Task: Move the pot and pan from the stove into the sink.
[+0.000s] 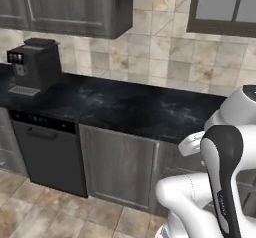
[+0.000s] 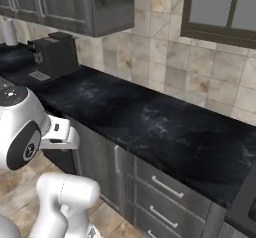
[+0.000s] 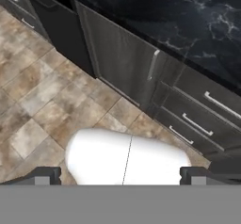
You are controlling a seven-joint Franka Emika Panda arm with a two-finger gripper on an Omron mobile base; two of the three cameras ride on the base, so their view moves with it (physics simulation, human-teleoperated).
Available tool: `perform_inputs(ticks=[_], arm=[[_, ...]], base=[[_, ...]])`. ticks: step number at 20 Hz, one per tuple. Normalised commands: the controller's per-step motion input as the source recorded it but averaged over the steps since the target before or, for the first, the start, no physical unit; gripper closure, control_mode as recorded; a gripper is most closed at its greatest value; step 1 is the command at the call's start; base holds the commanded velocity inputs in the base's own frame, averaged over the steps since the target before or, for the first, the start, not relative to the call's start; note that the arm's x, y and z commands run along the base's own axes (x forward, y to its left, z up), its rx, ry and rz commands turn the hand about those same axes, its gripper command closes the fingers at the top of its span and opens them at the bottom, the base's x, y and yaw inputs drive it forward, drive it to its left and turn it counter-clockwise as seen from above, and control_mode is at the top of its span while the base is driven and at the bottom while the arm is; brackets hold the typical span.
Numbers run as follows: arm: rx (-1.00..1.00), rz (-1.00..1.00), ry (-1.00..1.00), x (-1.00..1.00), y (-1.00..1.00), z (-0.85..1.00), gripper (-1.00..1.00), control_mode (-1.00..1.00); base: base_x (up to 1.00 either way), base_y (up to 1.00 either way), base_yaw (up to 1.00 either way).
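In the left base view, the black counter (image 1: 125, 107) holds a coffee machine (image 1: 35, 64) at nine o'clock.

In the right base view, a dark corner at four o'clock may be the stove (image 2: 247, 204). I cannot see the pot or pan.

In the hand view, the gripper (image 3: 122, 173) has its fingers wide and empty, pointing at the floor (image 3: 42, 105). It must go far right.

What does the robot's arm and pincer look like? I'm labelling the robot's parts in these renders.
The arm is built of glossy white rounded shells with a dark charcoal band along one link and faint small lettering on it. In the right base view a joint has a dark round cap with a small pale mark. The pincer has two small dark grey blocky fingertips. No cables show.
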Motion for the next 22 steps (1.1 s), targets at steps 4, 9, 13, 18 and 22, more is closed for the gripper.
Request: perform_inputs(ticks=[4, 9, 13, 18, 22], arm=[[0.00, 0.00, 0.00, 0.00, 0.00, 0.00, -1.00, 1.00], [0.00, 0.00, 0.00, 0.00, 0.00, 0.00, -1.00, 1.00], [0.00, 0.00, 0.00, 0.00, 0.00, 0.00, -1.00, 1.00], [0.00, 0.00, 0.00, 0.00, 0.00, 0.00, -1.00, 1.00], [0.00, 0.00, 0.00, 0.00, 0.00, 0.00, -1.00, 1.00]], base=[[-0.04, -0.04, -0.46], [0.00, -0.09, -0.45], [-0.01, -0.07, -0.35], [0.00, -0.01, 0.00], [0.00, -0.37, -0.12]])
